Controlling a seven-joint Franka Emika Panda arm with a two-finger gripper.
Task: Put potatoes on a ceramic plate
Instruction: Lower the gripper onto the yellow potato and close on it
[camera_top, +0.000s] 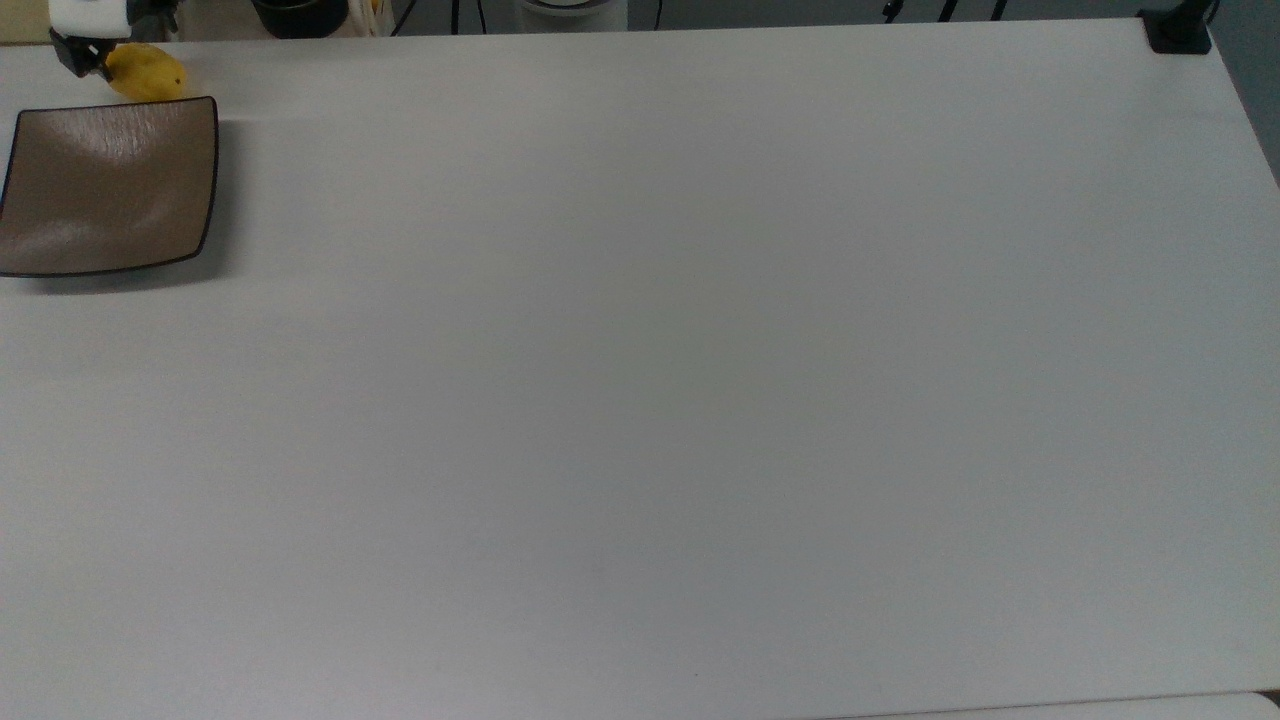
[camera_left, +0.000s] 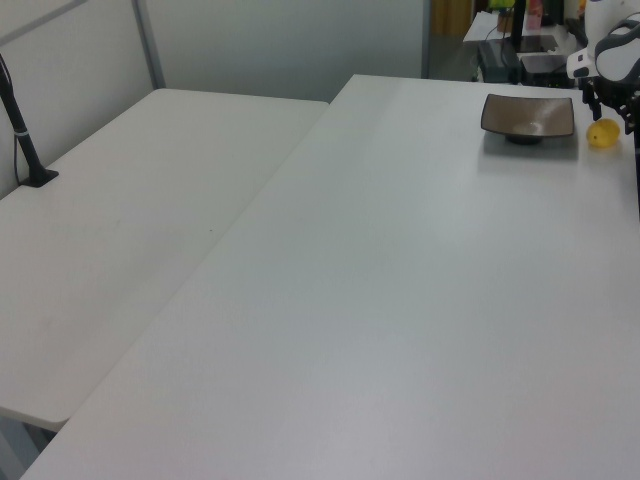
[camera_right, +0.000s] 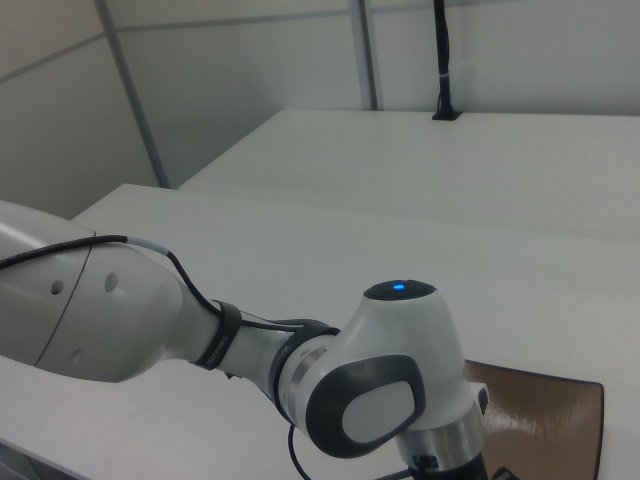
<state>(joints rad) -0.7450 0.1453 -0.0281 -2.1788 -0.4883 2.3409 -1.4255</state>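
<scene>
Jaws hover at the yellow potato (camera_left: 602, 134) beside the brown plate (camera_left: 528, 116); they are fully open.

The plate (camera_top: 110, 185) is glossy brown ceramic, faintly streaked, with a thin dark rim. The potato (camera_top: 150, 75) has smooth, bright-yellow skin. The table (camera_top: 700, 400) is matt white and smooth. The arm (camera_right: 390, 395) wears smooth white plastic shells with grey panels.

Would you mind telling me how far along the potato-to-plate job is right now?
Nothing is finished: the ceramic plate holds nothing. In hand is the approach, with the gripper just beside the potato on the table. Grasping, lifting and placing remain.
</scene>
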